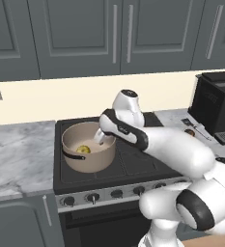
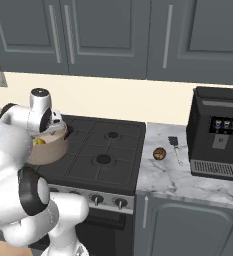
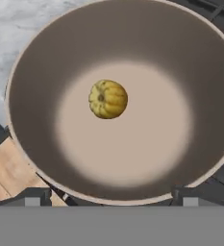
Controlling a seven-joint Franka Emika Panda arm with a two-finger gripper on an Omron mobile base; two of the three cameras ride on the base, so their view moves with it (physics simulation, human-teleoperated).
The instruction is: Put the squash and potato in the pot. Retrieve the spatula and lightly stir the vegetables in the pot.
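- The pot [image 1: 88, 153] sits on the stove's [image 2: 100, 150] front-left burner, its dark handle toward the front-left.
- The squash [image 3: 108, 99] lies alone on the pot floor (first step done); it is roundish, so its long axis is unclear.
- The gripper [image 3: 111, 198] hovers over the pot, jaws wide apart, holding nothing.
- The potato [image 2: 159, 153] waits on the right counter [image 2: 188, 182].
- Just beside it the spatula [image 2: 175, 148] lies untouched, blade toward the wall, handle toward the front; stirring remains.

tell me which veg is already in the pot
The yellow squash, lying on the pot floor. The brown potato sits on the counter.
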